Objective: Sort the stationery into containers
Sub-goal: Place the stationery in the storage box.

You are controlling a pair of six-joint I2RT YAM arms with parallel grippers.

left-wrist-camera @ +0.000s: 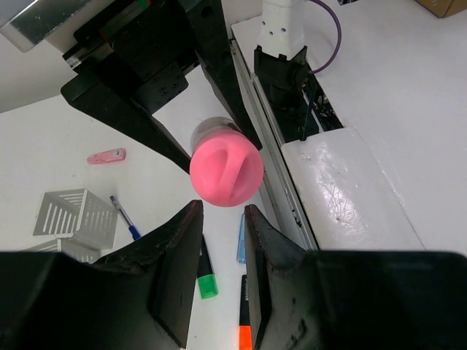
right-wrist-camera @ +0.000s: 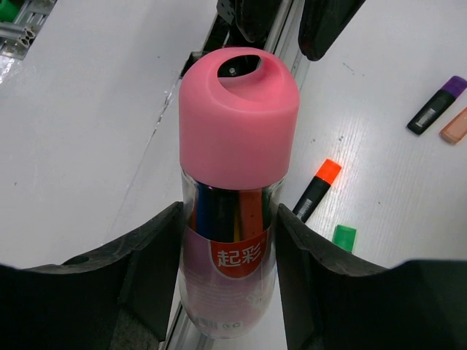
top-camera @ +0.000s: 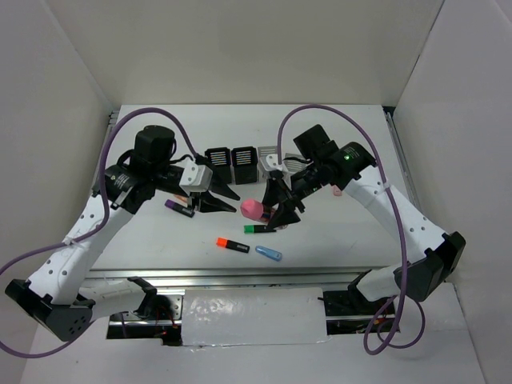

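Right gripper (right-wrist-camera: pixel 230 251) pinches the pink-capped pen tube (right-wrist-camera: pixel 235 189); left gripper (left-wrist-camera: pixel 222 217), narrowly spread and empty, should widen, centre on the cap (left-wrist-camera: pixel 226 170), then pull straight.

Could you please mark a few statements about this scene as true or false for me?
1. The right gripper holds the pink-capped tube. True.
2. The tube is empty. False: pens show inside it.
3. An orange highlighter lies on the table. True.
4. The left gripper grips the tube's cap. False: the cap sits beyond its fingertips, not between them.
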